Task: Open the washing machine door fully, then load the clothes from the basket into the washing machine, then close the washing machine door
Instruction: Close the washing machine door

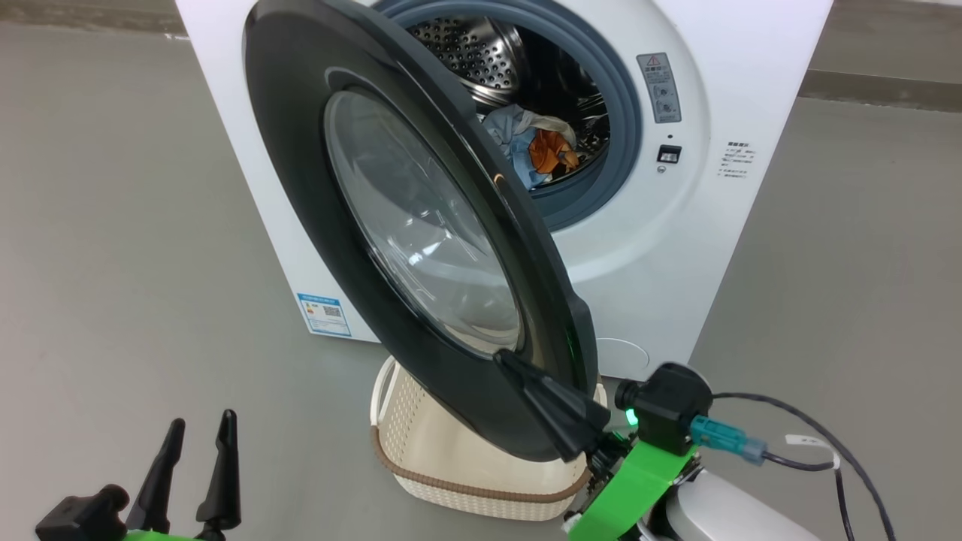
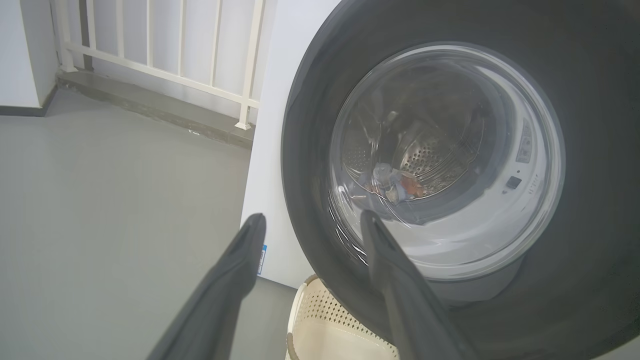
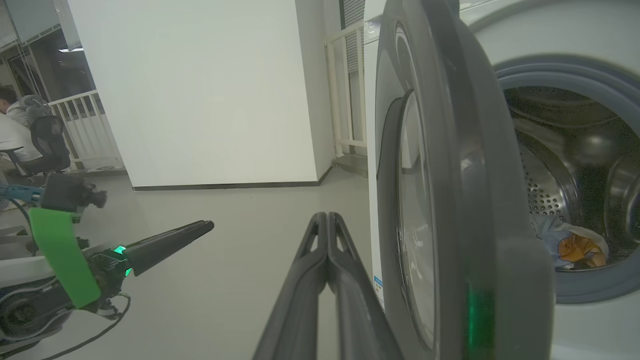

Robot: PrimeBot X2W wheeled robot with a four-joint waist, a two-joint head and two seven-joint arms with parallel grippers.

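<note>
The white washing machine (image 1: 676, 248) stands with its black round door (image 1: 316, 188) swung partway out over the cream basket (image 1: 466, 458). Light-blue and orange clothes (image 1: 537, 146) lie in the steel drum, also seen at the clothes (image 3: 570, 245) and through the door glass as the clothes (image 2: 392, 182). My right gripper (image 1: 502, 358) is shut with nothing in it. Its tips sit at the door's outer face below the glass, and I cannot tell if they touch. My left gripper (image 1: 201, 424) stands open and free at the lower left, facing the door (image 2: 590, 150).
Grey floor spreads to the left and right of the machine. A white railing (image 2: 165, 55) and a step run behind it on the left. A person (image 3: 15, 130) sits on a chair far off by another railing. A cable (image 1: 827, 443) trails from my right wrist.
</note>
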